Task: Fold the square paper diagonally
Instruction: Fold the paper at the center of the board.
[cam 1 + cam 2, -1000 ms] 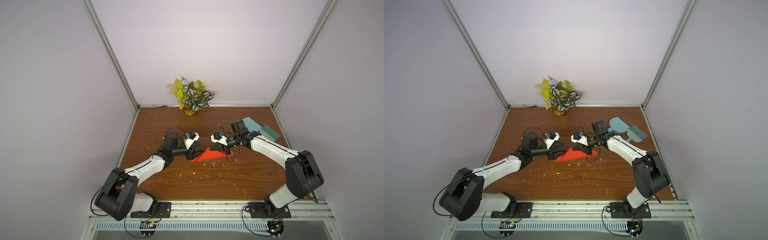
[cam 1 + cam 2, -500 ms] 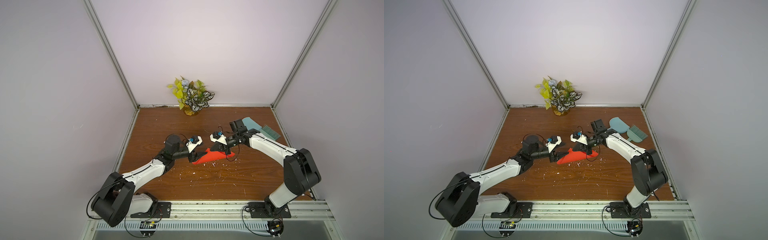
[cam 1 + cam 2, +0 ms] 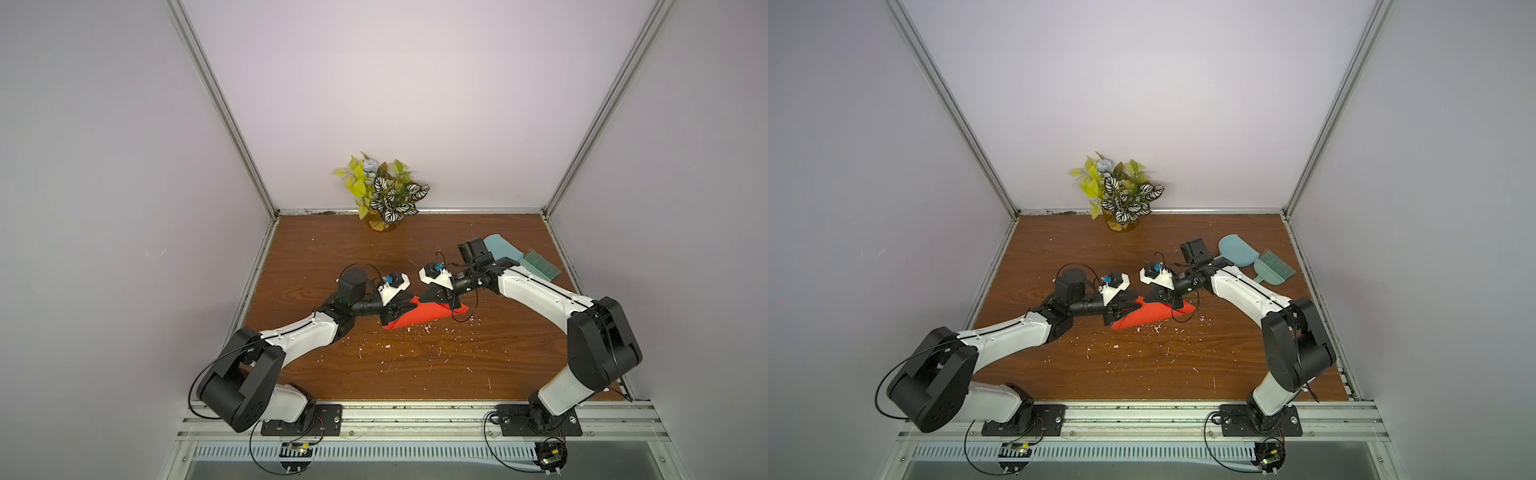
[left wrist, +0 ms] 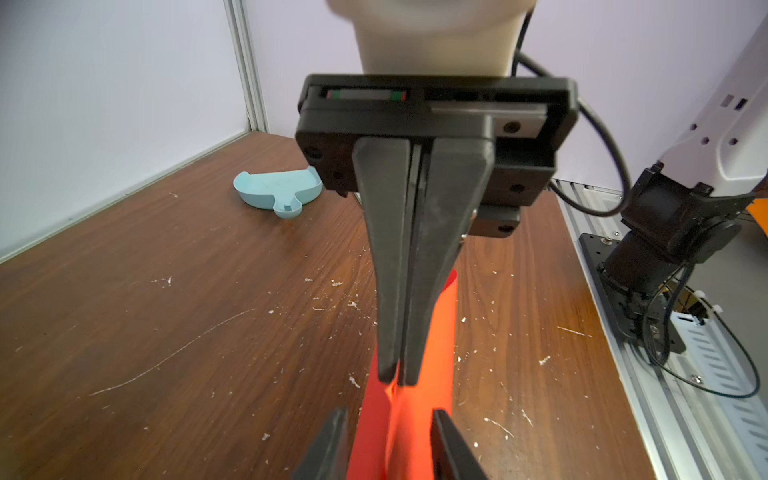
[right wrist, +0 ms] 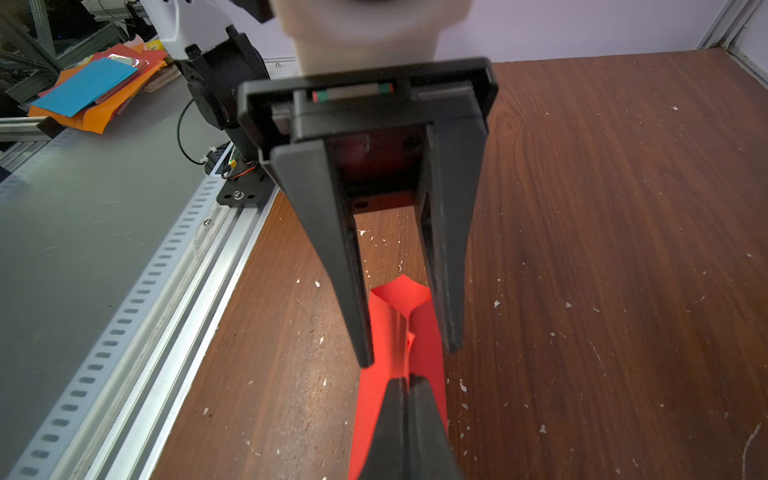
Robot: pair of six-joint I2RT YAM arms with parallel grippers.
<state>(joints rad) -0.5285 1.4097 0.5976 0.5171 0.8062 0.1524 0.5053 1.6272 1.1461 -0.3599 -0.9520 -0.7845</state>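
Plainly the square paper (image 3: 422, 319) is only loosely doubled over, its layers bowed apart, near the middle of the desk (image 3: 415, 374). The right end effector (image 4: 395, 376) is pinched tight on the paper's edge toward 1 o'clock. The left end effector (image 5: 409, 357), jaws narrowly apart, straddles the end toward 10 o'clock without clamping. The risks I judge likeliest: clamping there on misaligned layers would set a crooked crease, and any pull between the arms could tear the thin sheet or slip it free.
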